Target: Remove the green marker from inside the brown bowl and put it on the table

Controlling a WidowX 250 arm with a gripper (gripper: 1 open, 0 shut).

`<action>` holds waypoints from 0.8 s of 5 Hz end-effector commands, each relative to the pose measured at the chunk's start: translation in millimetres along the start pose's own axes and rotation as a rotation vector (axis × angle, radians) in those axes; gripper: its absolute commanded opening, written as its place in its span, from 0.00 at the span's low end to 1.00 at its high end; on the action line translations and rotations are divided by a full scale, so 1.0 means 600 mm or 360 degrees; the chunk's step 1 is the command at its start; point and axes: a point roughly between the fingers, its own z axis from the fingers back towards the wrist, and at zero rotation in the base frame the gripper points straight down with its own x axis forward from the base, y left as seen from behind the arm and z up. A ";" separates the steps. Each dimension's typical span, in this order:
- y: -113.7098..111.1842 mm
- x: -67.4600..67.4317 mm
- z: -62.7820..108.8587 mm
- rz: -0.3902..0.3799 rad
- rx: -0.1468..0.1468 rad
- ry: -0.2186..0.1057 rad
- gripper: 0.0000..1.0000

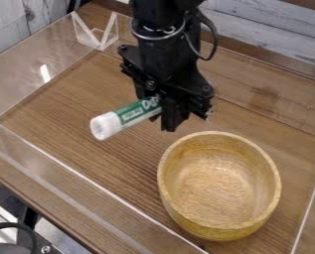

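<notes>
My black gripper (164,107) hangs over the table (67,99), just left of and behind the brown bowl (221,186), shut on the green marker (128,114). The marker lies tilted, its white cap end pointing down-left and its green barrel running up between my fingers. It looks held slightly above the wood, though I cannot tell for sure whether the cap touches. The light tan bowl stands upright at the front right with nothing inside it.
Low clear acrylic walls (67,184) border the tabletop on the front and left. A clear stand-like piece (93,38) sits at the back left corner. Bare wood lies to the left of the marker.
</notes>
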 end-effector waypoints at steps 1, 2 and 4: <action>0.006 0.011 0.004 0.0004 0.0004 -0.0039 0.00; 0.011 0.014 -0.002 0.0004 0.0005 -0.0036 0.00; 0.014 0.023 -0.012 -0.0011 -0.0006 -0.0027 1.00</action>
